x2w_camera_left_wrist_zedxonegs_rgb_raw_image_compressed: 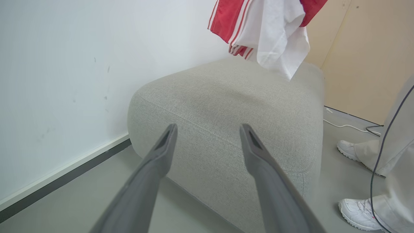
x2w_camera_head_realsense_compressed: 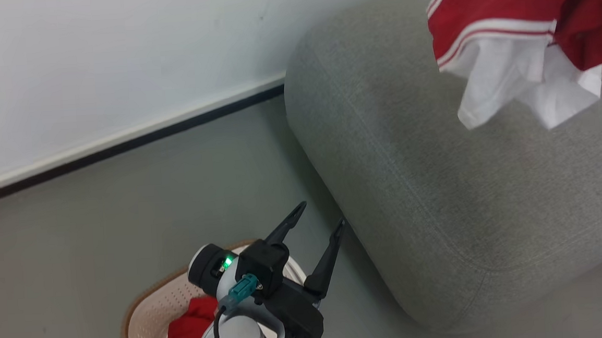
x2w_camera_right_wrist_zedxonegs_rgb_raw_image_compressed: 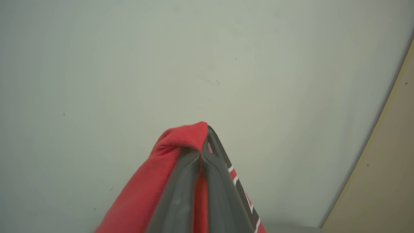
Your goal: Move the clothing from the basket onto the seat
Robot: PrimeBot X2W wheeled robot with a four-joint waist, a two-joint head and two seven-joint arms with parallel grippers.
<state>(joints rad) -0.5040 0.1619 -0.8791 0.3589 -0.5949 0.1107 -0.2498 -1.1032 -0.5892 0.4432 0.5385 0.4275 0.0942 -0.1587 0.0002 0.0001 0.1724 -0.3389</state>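
Observation:
A red garment with white stripes and a white panel (x2w_camera_head_realsense_compressed: 512, 36) hangs in the air above the grey seat (x2w_camera_head_realsense_compressed: 438, 192); it also shows in the left wrist view as hanging clothing (x2w_camera_left_wrist_zedxonegs_rgb_raw_image_compressed: 265, 29) over the seat (x2w_camera_left_wrist_zedxonegs_rgb_raw_image_compressed: 226, 106). My right gripper (x2w_camera_right_wrist_zedxonegs_rgb_raw_image_compressed: 202, 152) is shut on red fabric (x2w_camera_right_wrist_zedxonegs_rgb_raw_image_compressed: 152, 181) that drapes over its fingers, pointing at the pale wall. My left gripper (x2w_camera_head_realsense_compressed: 322, 217) stands open and empty above the basket (x2w_camera_head_realsense_compressed: 153, 308), which holds more red clothing (x2w_camera_head_realsense_compressed: 185, 330). In its own view the left gripper (x2w_camera_left_wrist_zedxonegs_rgb_raw_image_compressed: 208, 129) points at the seat's near corner.
A white wall with a dark skirting line (x2w_camera_head_realsense_compressed: 121, 141) runs behind the basket and seat. A person's white shoes (x2w_camera_left_wrist_zedxonegs_rgb_raw_image_compressed: 355, 212) and pale trouser legs stand right of the seat. A white cable (x2w_camera_left_wrist_zedxonegs_rgb_raw_image_compressed: 343, 124) lies on the grey floor by a beige panel (x2w_camera_left_wrist_zedxonegs_rgb_raw_image_compressed: 372, 55).

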